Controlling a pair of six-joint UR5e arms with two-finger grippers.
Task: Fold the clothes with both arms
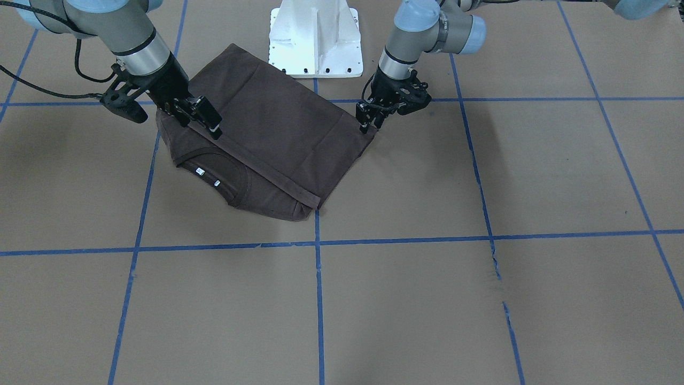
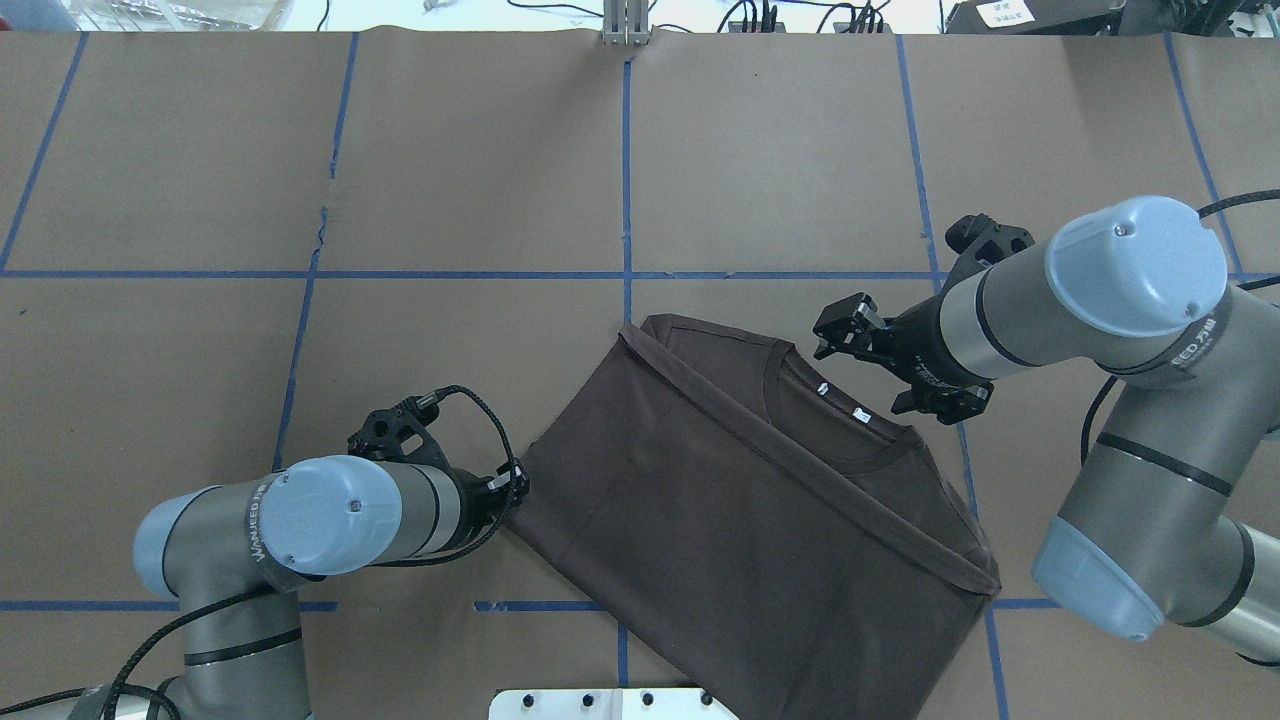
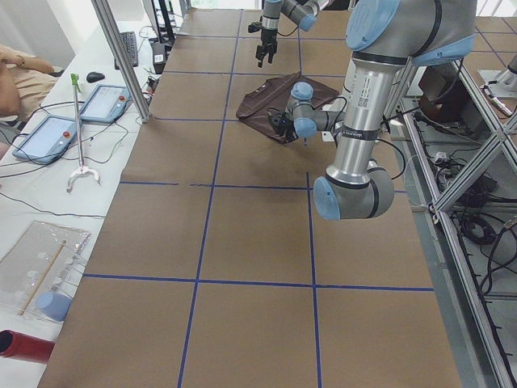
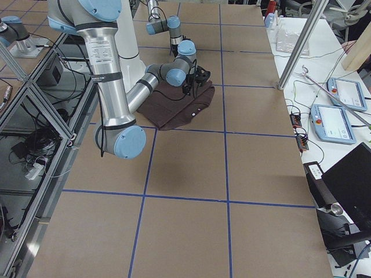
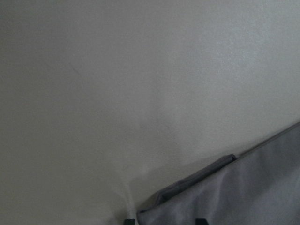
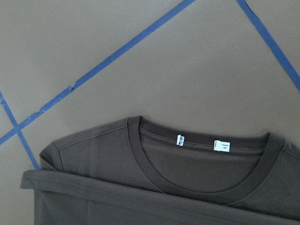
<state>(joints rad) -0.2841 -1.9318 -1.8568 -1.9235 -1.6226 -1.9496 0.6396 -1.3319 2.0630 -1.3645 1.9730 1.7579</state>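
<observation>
A robotics lab: a white bolted pedestal [image 1: 315,37] is standing just behind the left tool [image 1: 367,127] and right tool [image 1: 202,118], which are hanging over a worktop [image 1: 427,310] papered brown and gridded in blue tape [image 1: 319,299]. Far across from both tools, teach pendants [image 3: 101,103] (two, side by side) are lying beside aluminium posts [image 3: 121,56].

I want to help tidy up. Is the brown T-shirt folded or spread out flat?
Folded. The T-shirt is doubled over, its hem lying across the front, reaching the collar.

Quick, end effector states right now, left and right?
Left end effector: open, tips at the T-shirt corner.
Right end effector: open, holding nothing.
</observation>
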